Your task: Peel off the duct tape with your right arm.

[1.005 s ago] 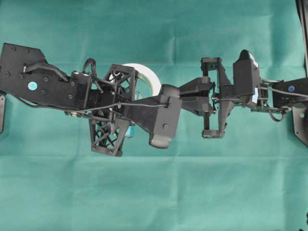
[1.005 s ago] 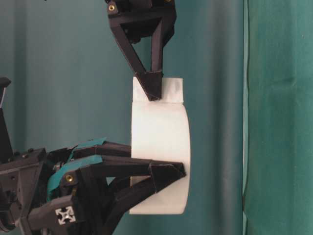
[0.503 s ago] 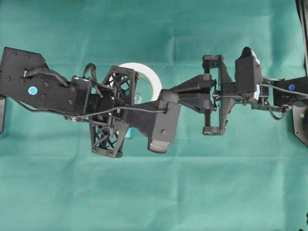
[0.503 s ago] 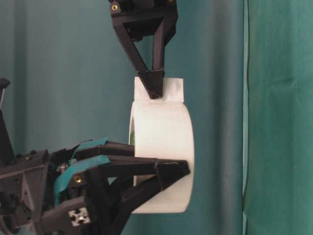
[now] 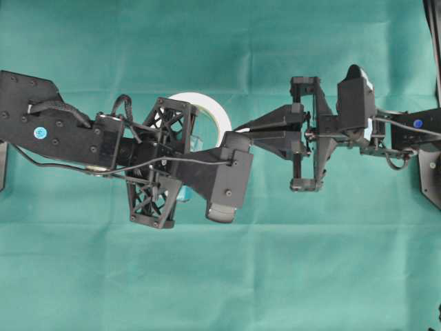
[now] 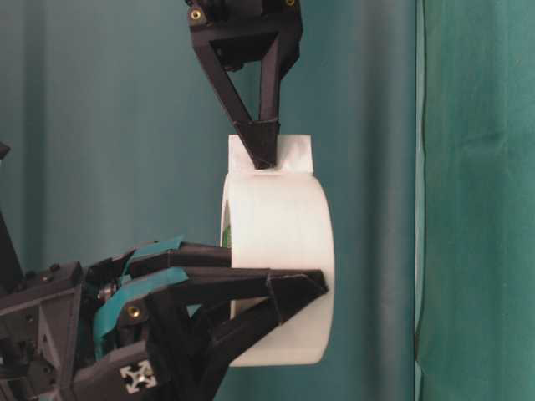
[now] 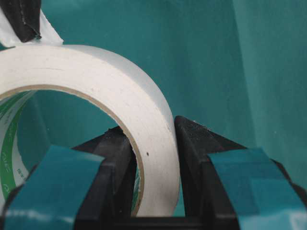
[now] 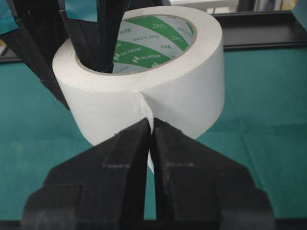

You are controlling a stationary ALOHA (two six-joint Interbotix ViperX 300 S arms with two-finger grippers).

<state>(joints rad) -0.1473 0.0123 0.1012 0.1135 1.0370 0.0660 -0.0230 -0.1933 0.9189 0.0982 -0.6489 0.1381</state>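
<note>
- You are working over the green cloth (image 5: 289, 276) — it is covering the whole surface, and both arms are meeting above its middle, nearer the far edge than the near one.
- Your left arm (image 5: 76, 131) is reaching in from the left edge, and its left gripper (image 7: 153, 143) is clamping the wall of the duct tape (image 6: 276, 267) — one teal-padded finger inside the core, one outside — and holding the roll in the air, off the cloth.
- Your right arm (image 5: 358, 117) is coming in from the right edge, and the right gripper (image 8: 149, 132) is pinching the loose strip end (image 6: 288, 154); its jaws are pressed together on the flap right where it is leaving the roll's outer face.
- The step in hand, as I am judging it, is the start of the peel: the tab is gripped, but almost no tape is standing clear of the roll yet.
- For the next move you are needing a steady pull away from the roll, with the left grip staying firm so the roll is not twisting — a jerk is risking the short tab slipping out of the pointed fingers.
</note>
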